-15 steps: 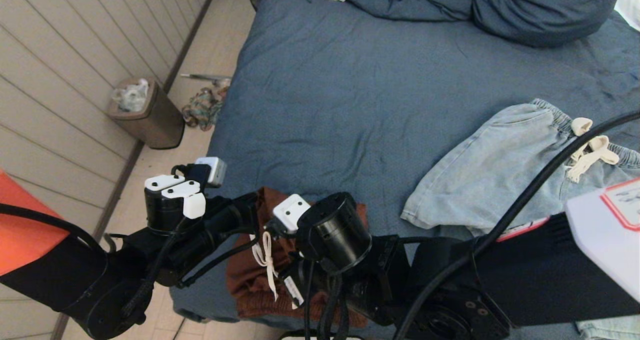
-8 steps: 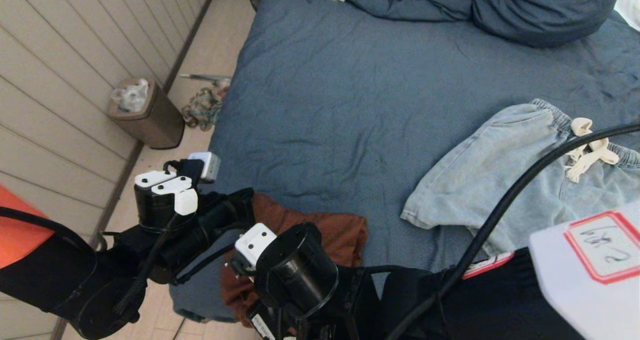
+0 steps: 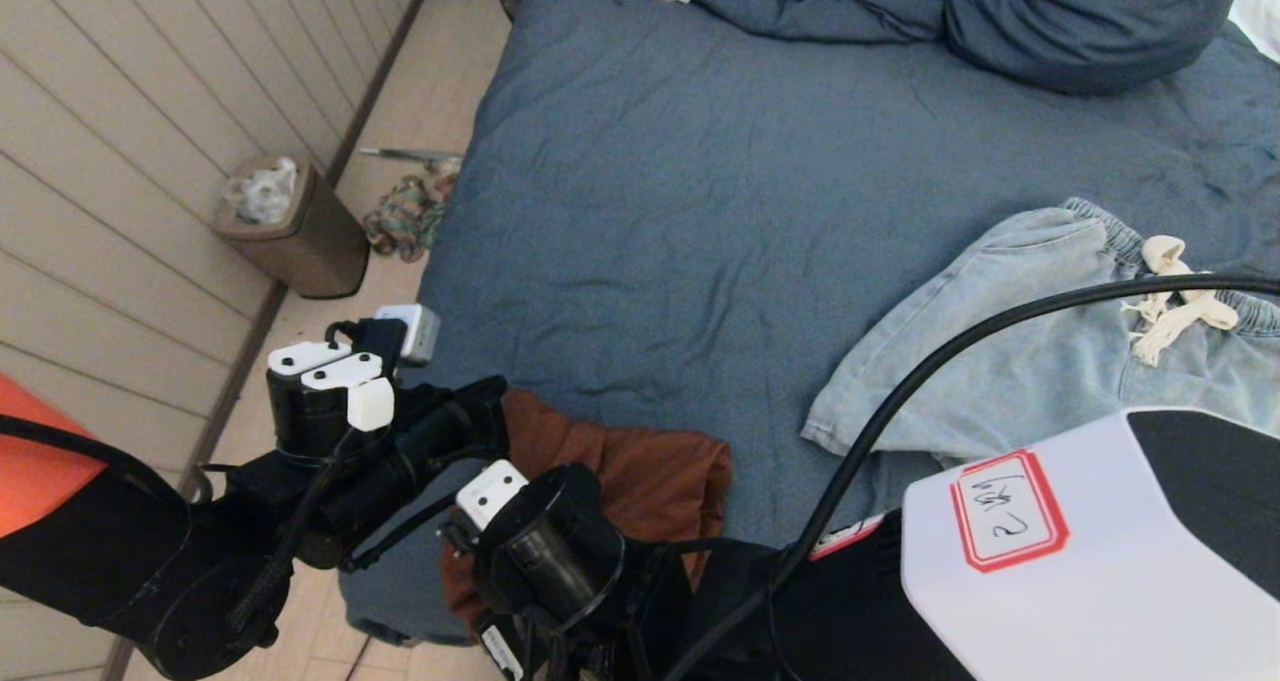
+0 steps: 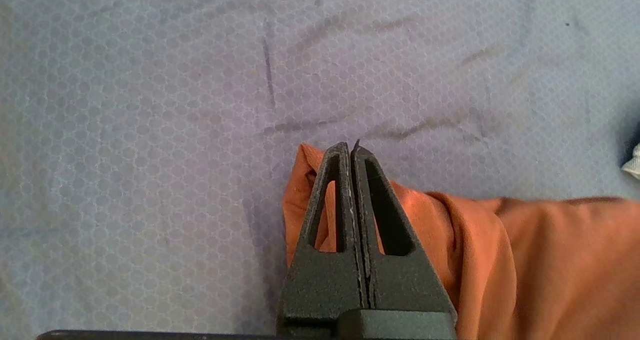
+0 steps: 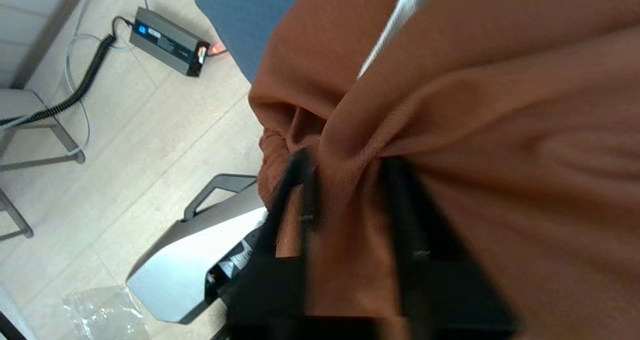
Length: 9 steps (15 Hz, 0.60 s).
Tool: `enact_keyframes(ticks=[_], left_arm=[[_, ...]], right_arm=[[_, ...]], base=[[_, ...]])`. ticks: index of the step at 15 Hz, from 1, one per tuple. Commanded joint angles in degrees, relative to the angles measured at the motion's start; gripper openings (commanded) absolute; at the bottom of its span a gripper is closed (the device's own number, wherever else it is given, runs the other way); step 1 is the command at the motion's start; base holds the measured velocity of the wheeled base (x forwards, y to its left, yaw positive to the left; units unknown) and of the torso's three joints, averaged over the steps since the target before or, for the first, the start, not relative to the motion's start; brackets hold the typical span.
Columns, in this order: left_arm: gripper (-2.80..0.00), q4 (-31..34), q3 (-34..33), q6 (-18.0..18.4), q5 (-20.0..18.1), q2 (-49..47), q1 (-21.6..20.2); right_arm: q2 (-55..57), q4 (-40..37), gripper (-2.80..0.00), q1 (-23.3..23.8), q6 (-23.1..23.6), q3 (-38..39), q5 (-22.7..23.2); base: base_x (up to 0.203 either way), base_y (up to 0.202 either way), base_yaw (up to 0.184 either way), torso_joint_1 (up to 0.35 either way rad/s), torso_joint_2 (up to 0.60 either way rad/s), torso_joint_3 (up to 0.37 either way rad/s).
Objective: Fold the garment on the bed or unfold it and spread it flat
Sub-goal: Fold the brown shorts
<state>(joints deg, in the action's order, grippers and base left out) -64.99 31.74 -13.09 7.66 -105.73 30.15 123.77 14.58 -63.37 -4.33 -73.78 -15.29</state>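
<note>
A rust-brown garment lies bunched at the near left corner of the bed, partly over its edge. My left gripper is shut, its tips at one corner of that garment, which drapes away from them. My right gripper is low at the bed's near edge with its fingers apart and a fold of the brown cloth lying between them. A white drawstring runs across the cloth. In the head view the right wrist hides its fingers.
Light denim shorts with a cream drawstring lie at the right of the bed. A blue duvet is bunched at the far end. On the floor to the left stand a brown bin and some clutter. A charger box sits on the floor below the bed corner.
My right arm has dropped toward the bed's near edge and its fingers have parted. The left gripper shifted slightly left. More brown cloth now shows on the bed.
</note>
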Motion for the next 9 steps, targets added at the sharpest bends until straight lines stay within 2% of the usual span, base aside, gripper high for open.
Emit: enact_keyframes(ticks=[1, 5, 9], left_arm=[[-2.8, -0.4, -0.02, -0.09, 0.08, -0.09, 0.0], [-2.8, -0.4, 0.07, -0.09, 0.08, 0.0, 0.0], [-2.8, -0.4, -0.02, -0.09, 0.08, 0.17, 0.0]], right_arm=[[-0.72, 0.26, 0.0, 0.49, 0.02, 0.21, -0.07], [-7.13, 1.21, 0.0, 2.52, -0.02, 1.7, 0.02], [-13.37, 1.19, 0.0, 7.06, 0.36, 4.26, 0.24]], base=[[0.0, 0.0, 0.0, 0.0, 0.0, 0.0], [0.0, 0.0, 0.0, 0.0, 0.0, 0.0], [0.0, 0.0, 0.0, 0.0, 0.0, 0.0]])
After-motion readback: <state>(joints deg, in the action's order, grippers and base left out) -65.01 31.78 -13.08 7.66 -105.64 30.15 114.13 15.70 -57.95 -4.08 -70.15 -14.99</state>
